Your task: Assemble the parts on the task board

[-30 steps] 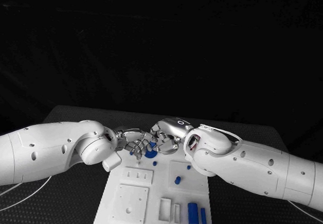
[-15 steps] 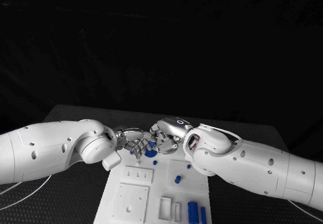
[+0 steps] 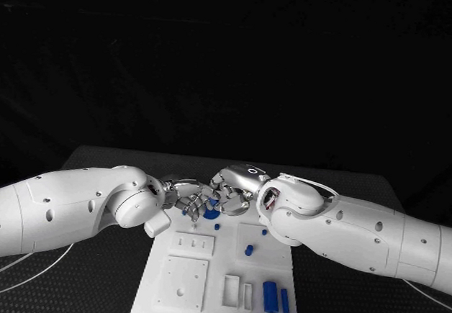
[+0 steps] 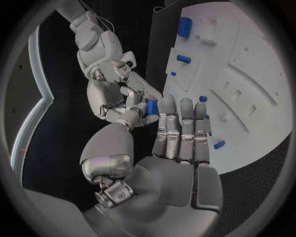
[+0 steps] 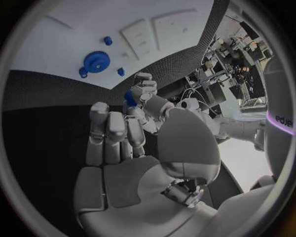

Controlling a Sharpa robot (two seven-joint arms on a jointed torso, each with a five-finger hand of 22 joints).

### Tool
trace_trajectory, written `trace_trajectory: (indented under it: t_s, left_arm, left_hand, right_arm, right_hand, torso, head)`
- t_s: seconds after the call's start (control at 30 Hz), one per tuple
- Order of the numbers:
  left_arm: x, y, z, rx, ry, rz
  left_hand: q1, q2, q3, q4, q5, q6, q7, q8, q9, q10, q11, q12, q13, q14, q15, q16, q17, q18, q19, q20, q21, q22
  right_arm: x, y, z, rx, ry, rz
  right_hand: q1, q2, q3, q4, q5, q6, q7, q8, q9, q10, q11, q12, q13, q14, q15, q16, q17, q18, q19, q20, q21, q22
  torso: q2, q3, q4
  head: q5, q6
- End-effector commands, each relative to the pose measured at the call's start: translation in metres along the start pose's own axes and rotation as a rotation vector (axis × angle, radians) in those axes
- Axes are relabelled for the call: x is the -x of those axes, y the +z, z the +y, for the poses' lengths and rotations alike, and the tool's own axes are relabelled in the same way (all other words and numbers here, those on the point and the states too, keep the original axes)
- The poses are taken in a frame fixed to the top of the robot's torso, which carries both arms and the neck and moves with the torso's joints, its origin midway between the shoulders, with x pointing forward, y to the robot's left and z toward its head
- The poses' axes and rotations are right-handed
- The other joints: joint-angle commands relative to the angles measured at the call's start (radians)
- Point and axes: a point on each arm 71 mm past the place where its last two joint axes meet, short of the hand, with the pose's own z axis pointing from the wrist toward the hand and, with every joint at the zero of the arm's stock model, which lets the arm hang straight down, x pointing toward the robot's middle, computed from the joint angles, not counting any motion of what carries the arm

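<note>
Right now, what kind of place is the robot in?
Probably a robot lab or test room. A white task board with small blue parts lies on a black table, and the right wrist view shows cluttered benches with equipment behind. The right robot hand and left robot hand meet above the board.

no readable text or labels except some lettering on a white robot body at the right edge of the right wrist view.

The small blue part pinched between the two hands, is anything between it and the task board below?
Nothing visible. The blue part sits between the left hand and right hand, above the task board's far end.
</note>
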Motion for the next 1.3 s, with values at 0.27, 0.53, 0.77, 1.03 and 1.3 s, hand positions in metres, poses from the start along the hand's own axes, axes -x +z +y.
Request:
trace_trajectory:
  t_s: [0.27, 0.53, 0.77, 1.03, 1.3]
  left_arm:
    - [-0.002, -0.001, -0.001, -0.010, 0.004, 0.005]
    - [-0.002, 0.000, -0.002, -0.011, 0.004, 0.008]
    - [-0.001, -0.001, -0.001, -0.009, 0.003, 0.002]
    - [0.006, -0.002, 0.002, -0.012, -0.003, -0.031]
    - [0.008, -0.003, 0.002, -0.016, 0.007, -0.043]
  left_hand:
    - [0.109, 0.052, 0.022, -0.040, 0.000, 0.026, 0.001, -0.028, -0.027, 0.016, 0.005, -0.027, -0.024, 0.002, 0.002, 0.001, -0.016, -0.019, 0.005, -0.034, -0.002, 0.011]
    - [0.150, 0.036, 0.082, -0.006, -0.080, 0.034, 0.002, -0.041, -0.035, 0.022, 0.006, -0.037, -0.034, 0.003, 0.003, 0.000, -0.025, -0.021, 0.007, -0.033, -0.006, 0.009]
    - [0.157, 0.037, 0.086, -0.004, -0.093, 0.034, 0.002, -0.044, -0.036, 0.023, 0.007, -0.039, -0.036, 0.002, 0.004, 0.000, -0.028, -0.021, 0.006, -0.033, -0.006, 0.010]
    - [0.163, 0.043, 0.089, -0.002, -0.109, 0.033, 0.003, -0.046, -0.037, 0.022, 0.008, -0.042, -0.039, 0.001, 0.005, 0.000, -0.030, -0.022, 0.004, -0.032, -0.006, 0.011]
    - [0.180, 0.042, 0.095, -0.013, -0.127, 0.029, 0.008, -0.066, -0.044, 0.015, 0.015, -0.065, -0.053, -0.010, 0.012, -0.013, -0.041, -0.024, -0.009, -0.026, -0.013, 0.011]
  right_arm:
    - [-0.001, 0.001, -0.001, 0.003, -0.014, 0.015]
    - [-0.003, 0.001, -0.001, 0.002, -0.012, 0.022]
    - [-0.003, 0.000, -0.003, -0.005, 0.000, 0.023]
    - [-0.004, -0.003, -0.005, -0.011, 0.038, 0.034]
    - [-0.006, -0.004, -0.004, -0.011, 0.051, 0.036]
  right_hand:
    - [-0.005, 0.009, 0.007, -0.003, 0.009, 0.038, -0.013, 0.019, 0.037, 0.007, -0.001, 0.004, 0.045, 0.001, -0.007, 0.003, 0.000, 0.030, 0.002, -0.008, 0.005, 0.012]
    - [-0.006, 0.009, 0.007, -0.003, 0.010, 0.038, -0.013, 0.019, 0.037, 0.007, -0.001, 0.004, 0.045, 0.001, -0.007, 0.003, 0.000, 0.030, 0.002, -0.008, 0.005, 0.012]
    - [-0.008, 0.009, 0.007, -0.003, 0.011, 0.037, -0.013, 0.018, 0.037, 0.006, -0.001, 0.003, 0.045, 0.000, -0.007, 0.002, -0.001, 0.030, 0.002, -0.008, 0.005, 0.012]
    - [-0.025, 0.002, 0.000, -0.005, 0.052, 0.036, -0.013, 0.015, 0.040, 0.002, -0.001, -0.003, 0.041, -0.001, -0.007, 0.000, -0.004, 0.030, 0.004, -0.008, 0.005, 0.012]
    - [-0.072, -0.008, -0.061, 0.001, 0.142, 0.032, -0.013, 0.012, 0.046, -0.005, -0.001, -0.012, 0.035, -0.001, -0.007, -0.002, -0.006, 0.030, 0.006, -0.007, 0.006, 0.011]
  torso:
    - [0.000, 0.0002, 0.0010]
    - [0.000, 0.0001, 0.0004]
    - [0.000, 0.0000, 0.0004]
    - [0.000, -0.0002, 0.0007]
    - [0.000, 0.0002, -0.0006]
  head:
    - [-0.002, -0.003]
    - [-0.001, -0.005]
    - [0.000, -0.005]
    - [0.000, -0.007]
    - [0.001, -0.008]
